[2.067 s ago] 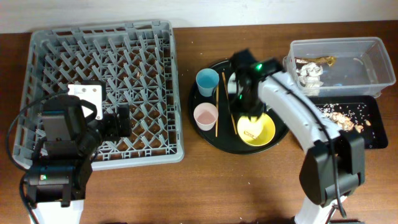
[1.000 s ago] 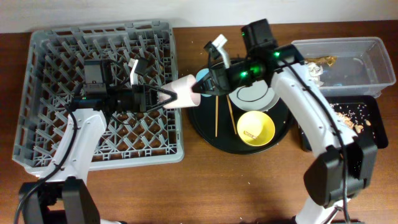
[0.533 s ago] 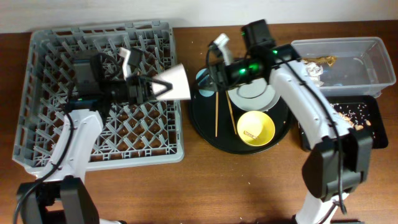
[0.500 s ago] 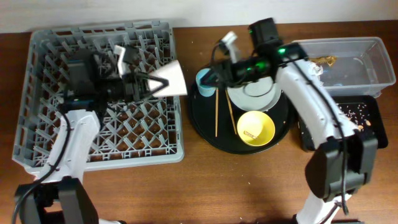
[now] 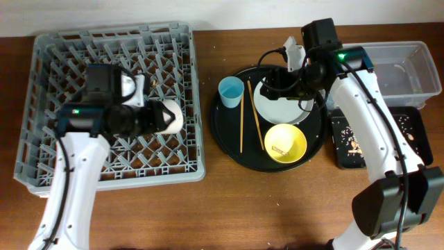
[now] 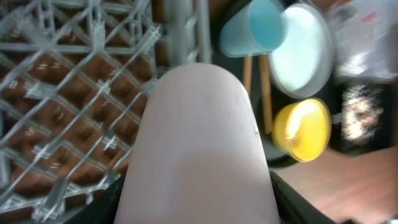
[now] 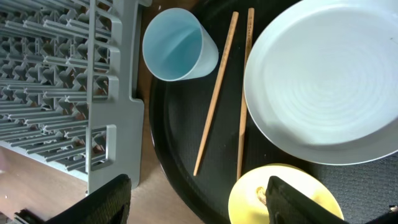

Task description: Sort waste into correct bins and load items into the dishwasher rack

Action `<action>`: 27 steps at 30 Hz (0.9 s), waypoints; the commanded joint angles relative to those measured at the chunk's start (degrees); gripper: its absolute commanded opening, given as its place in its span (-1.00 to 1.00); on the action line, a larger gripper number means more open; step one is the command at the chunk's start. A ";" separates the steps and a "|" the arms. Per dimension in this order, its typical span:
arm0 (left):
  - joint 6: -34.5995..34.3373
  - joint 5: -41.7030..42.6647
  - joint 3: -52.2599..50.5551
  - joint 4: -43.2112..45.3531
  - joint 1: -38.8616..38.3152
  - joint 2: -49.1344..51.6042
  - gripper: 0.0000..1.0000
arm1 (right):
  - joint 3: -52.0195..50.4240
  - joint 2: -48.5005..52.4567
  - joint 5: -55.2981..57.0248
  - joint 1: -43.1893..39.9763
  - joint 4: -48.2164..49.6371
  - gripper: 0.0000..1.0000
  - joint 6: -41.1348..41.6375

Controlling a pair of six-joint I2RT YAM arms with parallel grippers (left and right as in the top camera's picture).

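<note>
My left gripper (image 5: 156, 117) is shut on the pale pink cup (image 5: 170, 115) and holds it over the right middle of the grey dishwasher rack (image 5: 41, 104). In the left wrist view the cup (image 6: 196, 149) fills the space between my fingers. My right gripper (image 5: 283, 87) is open and empty above the pale grey plate (image 5: 281, 107). The plate (image 7: 323, 81), the light blue cup (image 5: 231, 91), two chopsticks (image 5: 241, 125) and the yellow bowl (image 5: 286, 142) sit on the round black tray (image 5: 229, 142). A small scrap lies in the bowl (image 7: 280, 199).
The clear tub (image 5: 399, 69) stands at the far right, its left part hidden by my right arm. The shallow black tray (image 5: 388, 139) below it holds crumbs and brownish scraps (image 5: 355, 146). The rack's edge (image 7: 118, 112) lies close to the round tray.
My left gripper has carried the pink cup from the rack's right edge leftward into the rack. My right gripper has moved right, from beside the blue cup to above the plate.
</note>
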 commanded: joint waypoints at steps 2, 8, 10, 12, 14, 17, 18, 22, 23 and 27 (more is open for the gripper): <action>1.99 -10.08 0.66 -1.05 -7.74 5.14 -0.24 | -0.09 -1.18 0.66 0.33 -1.75 0.40 -0.15; 1.97 -13.75 0.66 -1.36 -8.92 16.35 -0.33 | -0.09 -1.18 0.66 0.33 -2.62 0.40 -0.17; 1.97 -13.73 0.66 -1.36 -9.09 17.11 0.11 | -0.09 -1.18 0.63 0.33 -2.56 0.40 -0.15; 1.97 -13.73 0.68 -1.33 -9.18 17.18 0.55 | -0.09 -1.18 0.48 1.62 0.44 0.32 0.02; 1.97 -13.68 2.34 -1.81 -9.16 17.16 0.61 | -0.09 -1.14 8.39 5.75 8.72 0.33 5.66; 1.99 -13.75 9.64 -5.68 -9.16 17.16 0.64 | -0.09 1.27 12.31 8.17 15.89 0.33 10.14; 2.01 -13.99 13.07 -6.99 -9.11 17.16 0.64 | -0.09 3.02 12.15 8.15 17.07 0.33 10.64; 1.99 -20.81 22.99 -9.88 -9.11 17.16 0.64 | -0.09 14.34 12.17 8.15 24.30 0.13 16.31; 1.97 -20.81 22.97 -9.94 -9.11 17.16 0.64 | -0.09 16.83 12.15 8.15 25.38 0.07 17.46; 1.97 -20.76 22.97 -10.19 -9.11 17.16 0.63 | -0.09 22.84 12.13 8.15 25.90 -0.29 18.91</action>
